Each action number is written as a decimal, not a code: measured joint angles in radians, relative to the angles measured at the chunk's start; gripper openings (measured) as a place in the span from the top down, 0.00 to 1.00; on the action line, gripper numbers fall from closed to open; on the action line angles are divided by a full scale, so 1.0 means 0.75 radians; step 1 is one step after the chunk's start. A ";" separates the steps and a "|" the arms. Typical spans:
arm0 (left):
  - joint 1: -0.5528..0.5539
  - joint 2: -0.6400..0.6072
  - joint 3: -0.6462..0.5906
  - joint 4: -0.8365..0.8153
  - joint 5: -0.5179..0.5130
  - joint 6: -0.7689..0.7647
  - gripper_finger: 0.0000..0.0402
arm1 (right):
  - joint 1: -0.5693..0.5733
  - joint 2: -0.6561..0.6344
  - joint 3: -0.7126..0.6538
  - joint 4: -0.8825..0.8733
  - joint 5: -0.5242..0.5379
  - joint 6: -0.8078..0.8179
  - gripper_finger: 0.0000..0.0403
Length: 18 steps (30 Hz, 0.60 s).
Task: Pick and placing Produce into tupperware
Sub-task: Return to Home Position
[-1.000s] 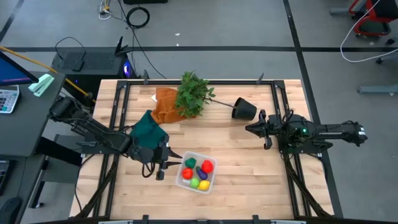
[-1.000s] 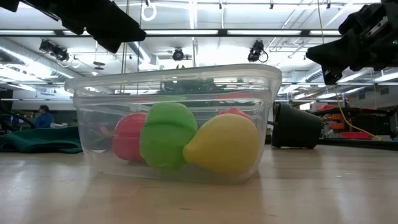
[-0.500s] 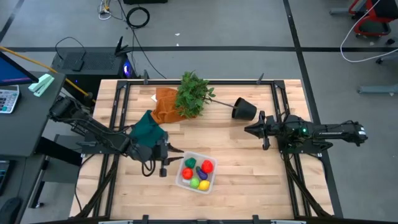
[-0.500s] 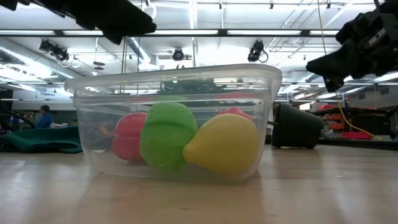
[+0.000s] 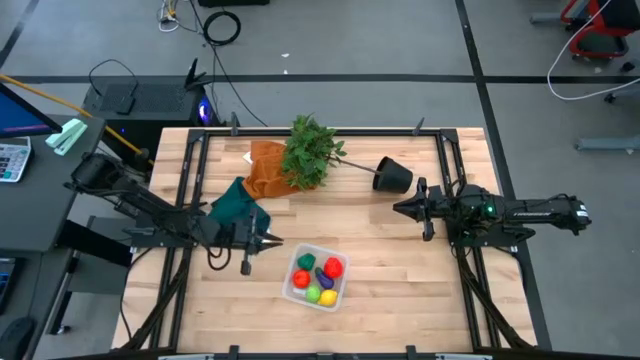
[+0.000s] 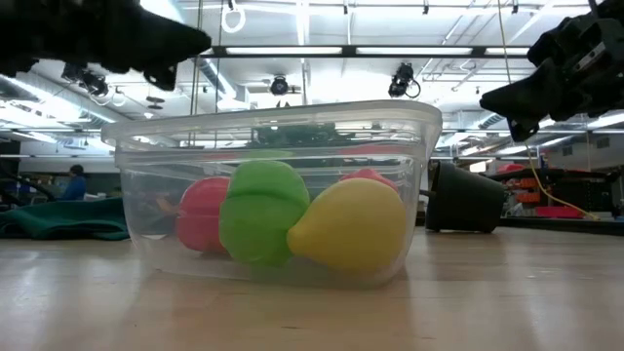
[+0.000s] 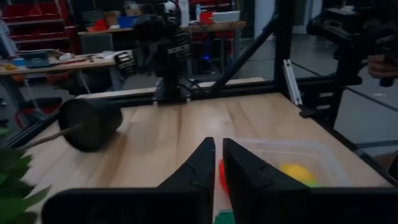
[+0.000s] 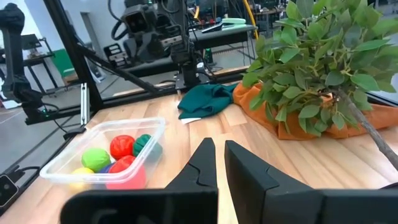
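Note:
The tupperware (image 5: 316, 277), a clear shallow tub, stands on the wooden table near its front edge. The produce lies inside it: red (image 5: 333, 267), green (image 5: 304, 262), purple (image 5: 320, 277) and yellow (image 5: 327, 296) pieces. The low view shows the yellow (image 6: 346, 229), green (image 6: 261, 213) and red (image 6: 203, 216) ones through the wall. My left gripper (image 5: 268, 240) hangs just left of the tub's far corner, pointing level toward the right, shut and holding nothing (image 7: 219, 146). My right gripper (image 5: 400, 207) waits at the right, shut (image 8: 219, 149), pointing left.
A leafy plant (image 5: 312, 152) lies on its side at the back, its black pot (image 5: 392, 176) close to my right gripper. An orange cloth (image 5: 265, 170) and a dark green cloth (image 5: 238, 208) lie at the back left, the green one just behind my left gripper.
My left gripper has drawn back from the tub's left wall toward the table's far edge and tipped up from slanting down to level. The tub and the produce have stayed put.

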 joint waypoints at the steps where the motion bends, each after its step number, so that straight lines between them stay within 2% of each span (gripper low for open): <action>1: 0.003 -0.018 -0.022 0.009 -0.001 0.000 0.92 | 0.000 0.000 0.000 -0.002 0.000 0.000 1.00; 10: 0.006 -0.188 -0.161 0.047 0.012 0.011 0.99 | 0.000 0.000 0.003 -0.010 0.022 0.004 1.00; 18: 0.028 -0.342 -0.177 0.020 0.172 0.157 0.97 | 0.000 0.000 0.004 -0.013 0.032 0.007 1.00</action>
